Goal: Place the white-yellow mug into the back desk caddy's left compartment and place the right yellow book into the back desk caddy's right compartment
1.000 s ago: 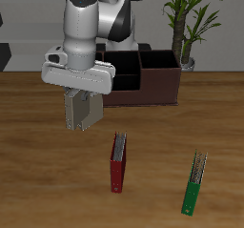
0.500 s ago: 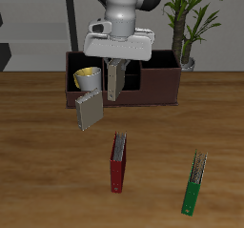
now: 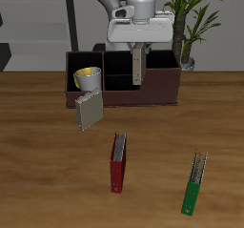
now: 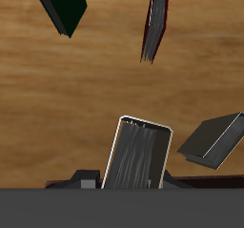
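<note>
My gripper (image 3: pixel 139 48) is shut on a yellow book (image 3: pixel 139 68) that hangs upright over the middle of the back desk caddy (image 3: pixel 157 89). In the wrist view the book (image 4: pixel 140 155) shows its page edges. The white-yellow mug (image 3: pixel 87 78) stands in the caddy's left compartment. The right compartment (image 3: pixel 162 66) at the opposite end is dark inside, with nothing visible in it. The held book's lower end is above the caddy's rim, near the partition beside the right compartment.
A second yellowish book (image 3: pixel 89 110) stands upright on the table in front of the caddy, below the mug. A red book (image 3: pixel 117 162) and a green book (image 3: pixel 193 184) lie nearer the table's front edge. A potted plant (image 3: pixel 189 27) stands behind the caddy's right compartment end.
My gripper has carried the yellow book up from beside the standing book, past the mug end and across to the caddy's middle. The mug and the other books have not moved.
</note>
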Tool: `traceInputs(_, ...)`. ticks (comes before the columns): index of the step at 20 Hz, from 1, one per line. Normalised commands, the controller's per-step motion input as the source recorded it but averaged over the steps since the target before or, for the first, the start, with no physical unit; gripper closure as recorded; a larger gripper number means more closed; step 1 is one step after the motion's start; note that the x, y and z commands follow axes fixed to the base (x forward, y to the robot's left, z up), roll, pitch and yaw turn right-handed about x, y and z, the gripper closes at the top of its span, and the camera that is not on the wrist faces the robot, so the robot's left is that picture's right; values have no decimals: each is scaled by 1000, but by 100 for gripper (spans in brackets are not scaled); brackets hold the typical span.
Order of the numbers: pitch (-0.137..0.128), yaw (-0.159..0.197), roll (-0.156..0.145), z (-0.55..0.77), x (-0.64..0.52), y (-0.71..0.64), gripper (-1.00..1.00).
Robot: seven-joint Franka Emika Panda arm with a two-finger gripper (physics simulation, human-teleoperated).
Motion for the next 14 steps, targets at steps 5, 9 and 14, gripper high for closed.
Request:
traceInputs(5, 13, 67, 15, 34, -176, 599, 100)
traceInputs(9, -16, 58, 49, 76, -379, 538, 100)
traceInputs(14, -30, 1, -36, 28, -391, 225, 100)
